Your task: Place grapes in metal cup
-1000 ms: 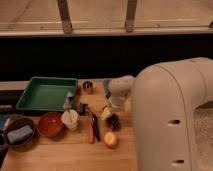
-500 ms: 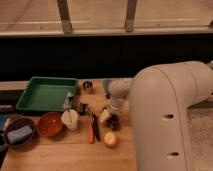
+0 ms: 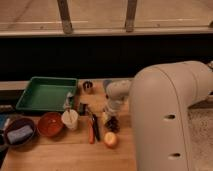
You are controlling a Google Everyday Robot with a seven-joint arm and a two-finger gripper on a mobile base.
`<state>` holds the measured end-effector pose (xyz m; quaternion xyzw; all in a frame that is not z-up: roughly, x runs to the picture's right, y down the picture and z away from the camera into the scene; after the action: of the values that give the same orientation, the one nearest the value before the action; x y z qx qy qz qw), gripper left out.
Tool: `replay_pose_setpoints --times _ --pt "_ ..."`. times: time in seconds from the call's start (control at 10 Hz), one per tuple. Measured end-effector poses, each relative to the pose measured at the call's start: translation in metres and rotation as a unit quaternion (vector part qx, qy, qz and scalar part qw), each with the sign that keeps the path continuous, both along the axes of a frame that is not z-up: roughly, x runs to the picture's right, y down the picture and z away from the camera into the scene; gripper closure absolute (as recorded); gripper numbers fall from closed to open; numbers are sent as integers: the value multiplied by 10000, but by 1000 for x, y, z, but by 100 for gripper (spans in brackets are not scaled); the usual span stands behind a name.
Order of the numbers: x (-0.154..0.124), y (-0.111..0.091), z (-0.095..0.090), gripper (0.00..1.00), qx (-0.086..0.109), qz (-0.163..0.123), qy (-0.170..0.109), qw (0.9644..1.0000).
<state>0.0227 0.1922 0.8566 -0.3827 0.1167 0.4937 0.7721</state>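
The grapes are a small dark bunch on the wooden table, right of centre, just above the apple. My gripper hangs from the white wrist and is right over the grapes, at their upper left edge. The metal cup is a small silver cylinder standing at the back of the table beside the green tray, up and to the left of my gripper. My large white arm fills the right side of the view.
A green tray sits at the back left. A white cup, a red-orange bowl and a dark bowl with a blue sponge line the left front. An apple and an orange-red stick lie near the grapes.
My wrist and gripper have moved slightly down and toward the front, closer onto the grapes. The objects on the table have not moved.
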Motion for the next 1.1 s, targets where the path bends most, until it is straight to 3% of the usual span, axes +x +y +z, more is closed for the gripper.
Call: replay_pose_setpoints --times 0.2,0.5,0.7,1.1 --pt "7 1 -7 100 -35 159 -52 9999" --pt "21 -21 -24 100 69 568 -134 9983" --pt "35 -60 -45 100 339 764 -142 9964" --pt "38 -155 -74 100 1033 706 -224 9919"
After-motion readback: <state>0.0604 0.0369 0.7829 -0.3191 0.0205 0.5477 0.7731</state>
